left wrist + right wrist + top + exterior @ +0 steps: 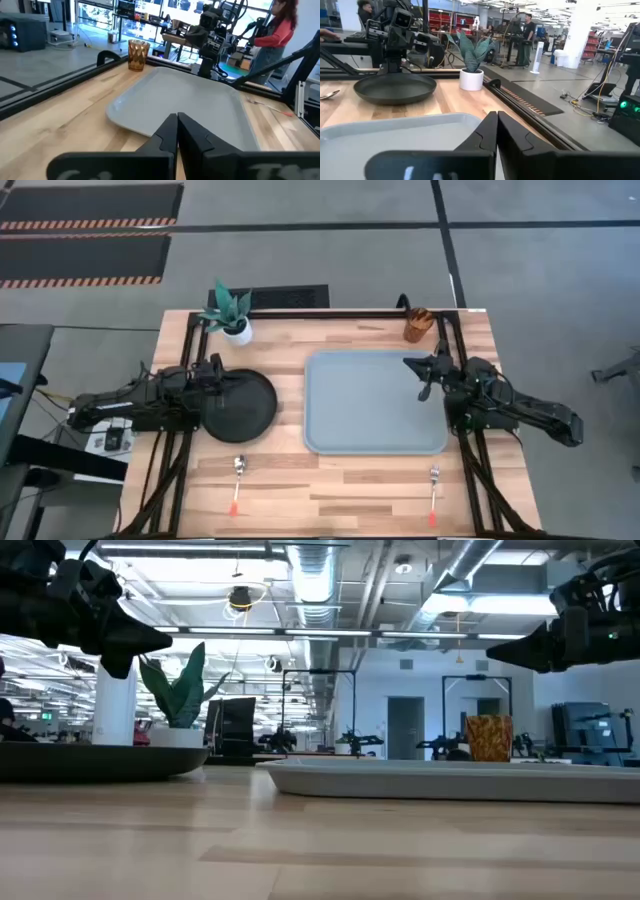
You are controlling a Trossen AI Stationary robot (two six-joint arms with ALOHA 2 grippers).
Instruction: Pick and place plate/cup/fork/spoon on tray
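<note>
Wooden table (350,475) holds everything off the tray (375,402); my left gripper (215,367), pressed together over the plate (240,404) beside it, could skid off that low rim, while my right gripper (425,370), also closed and empty, waits above the tray's edge.

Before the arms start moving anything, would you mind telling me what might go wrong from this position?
1. The plate lies flat on the table; the left gripper, fingers shut, hovers over its far-left rim, and might only push it.
2. The plant pot stands just beyond the plate, so the left arm could tip it.
3. The cup sits at the far right edge near the frame rail; the right gripper, hovering over the tray, could knock it over.
</note>
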